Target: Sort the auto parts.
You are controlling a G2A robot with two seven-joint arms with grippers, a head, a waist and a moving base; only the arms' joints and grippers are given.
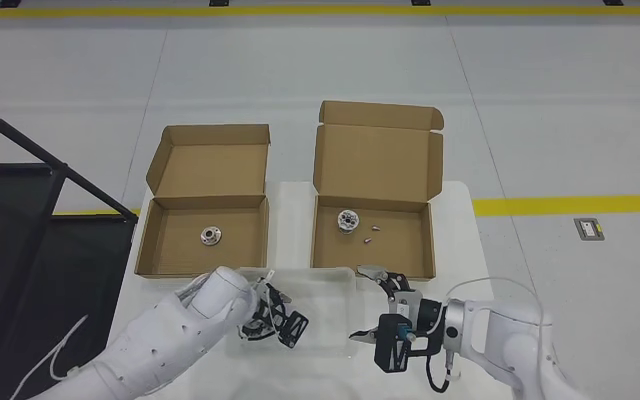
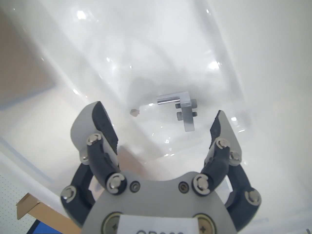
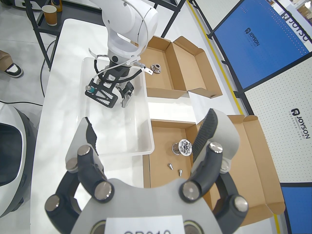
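Between tray [image 3: 148,118] walls, left pincer [image 2: 159,113] agape

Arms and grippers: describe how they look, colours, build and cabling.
The left arm and right arm have smooth glossy white shells. The left gripper and right gripper each carry two curved light-grey fingers lined with black ribbed pads, black links on silver pins, and a grey base plate with a white label. Black and white cables with white tags loop round the left wrist.
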